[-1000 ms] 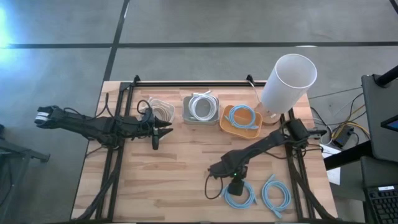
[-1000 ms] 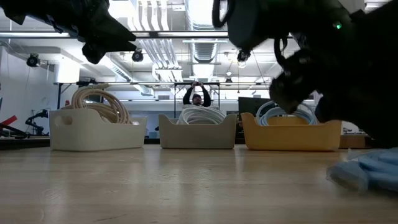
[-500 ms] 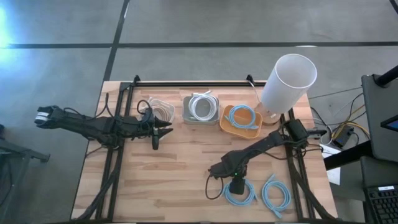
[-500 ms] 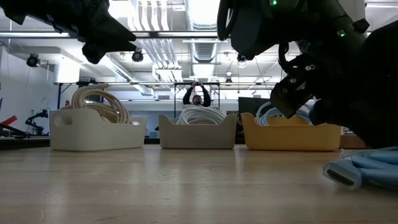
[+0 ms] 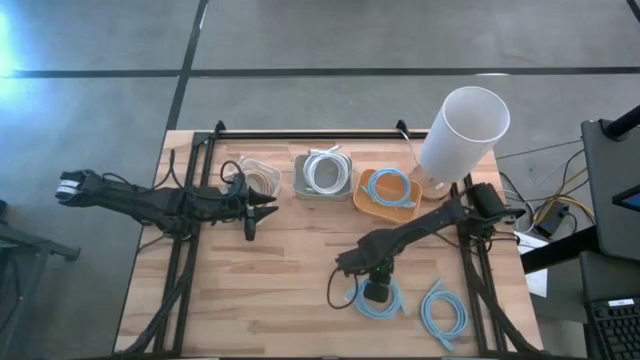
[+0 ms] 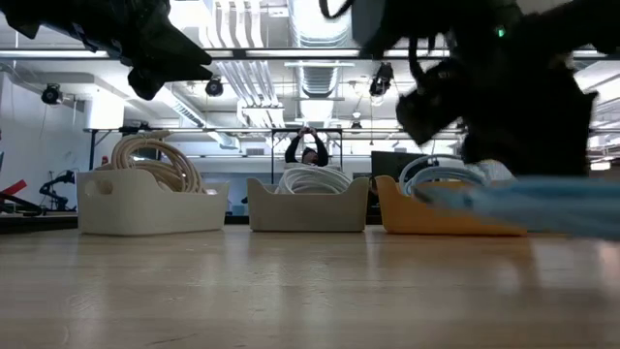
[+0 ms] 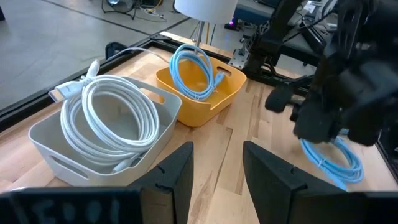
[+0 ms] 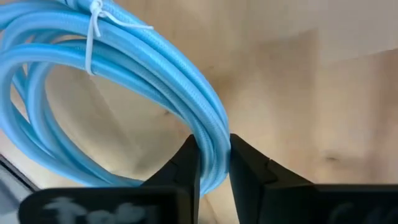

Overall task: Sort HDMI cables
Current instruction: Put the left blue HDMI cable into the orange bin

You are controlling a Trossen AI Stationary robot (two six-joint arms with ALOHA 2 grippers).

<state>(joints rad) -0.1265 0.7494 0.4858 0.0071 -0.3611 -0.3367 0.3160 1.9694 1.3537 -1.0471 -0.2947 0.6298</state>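
Three bins stand in a row at the table's far side: a white one (image 5: 255,180) with a beige HDMI cable coil, a grey one (image 5: 323,175) with a white coil (image 7: 118,118), and an orange one (image 5: 388,190) with a light blue coil (image 7: 194,68). Near the front right, my right gripper (image 5: 372,290) is shut on a light blue coil (image 5: 378,300). A second light blue coil (image 5: 442,313) lies flat on the wood to its right. My left gripper (image 7: 214,180) hovers open in front of the white bin, touching nothing. My right gripper pinches the bundled strands at one side of the light blue coil's ring (image 8: 211,140) between its two fingers. The fingers come from above, pointing down. In the low view the coil (image 6: 523,206) hangs blurred, clear of the tabletop.
A tall white cylinder (image 5: 462,130) stands at the far right corner behind the orange bin. Bare wood (image 5: 290,290) lies in the table's middle and front left. A person (image 6: 306,147) shows far off in the room behind the bins.
My right gripper has shut on the light blue coil that lay at the front right. It has risen with the coil and gone a little toward the far edge. The coil, flat on the wood before, now hangs lifted clear.
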